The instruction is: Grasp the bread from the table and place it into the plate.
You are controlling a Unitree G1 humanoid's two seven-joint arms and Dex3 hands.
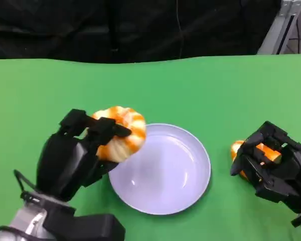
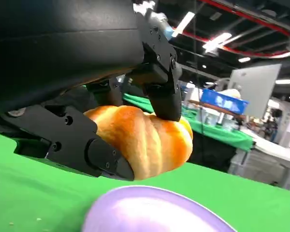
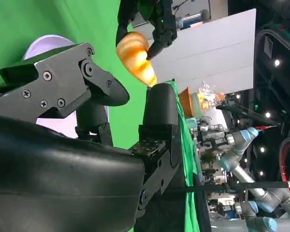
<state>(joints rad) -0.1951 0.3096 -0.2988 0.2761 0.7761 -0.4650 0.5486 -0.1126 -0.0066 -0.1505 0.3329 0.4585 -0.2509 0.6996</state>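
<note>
My left hand point(image 1: 75, 155) grips a golden, white-striped bread point(image 1: 123, 133) and holds it above the left rim of the lavender plate point(image 1: 200, 175). The left wrist view shows the bread point(image 2: 145, 140) pinched between black fingers point(image 2: 162, 92), raised above the plate point(image 2: 150, 212). My right hand point(image 1: 273, 165) hovers low at the table's right, its fingers arched over a second orange bread point(image 1: 237, 149) that peeks out beneath them. In the right wrist view the right hand's fingers point(image 3: 159, 113) stand apart with nothing between them, and the held bread point(image 3: 135, 58) shows far off.
A green cloth point(image 1: 190, 85) covers the table, which ends at a dark backdrop at the far edge. A metal stand point(image 1: 283, 25) rises at the back right. Bare green cloth lies behind the plate and at the far left.
</note>
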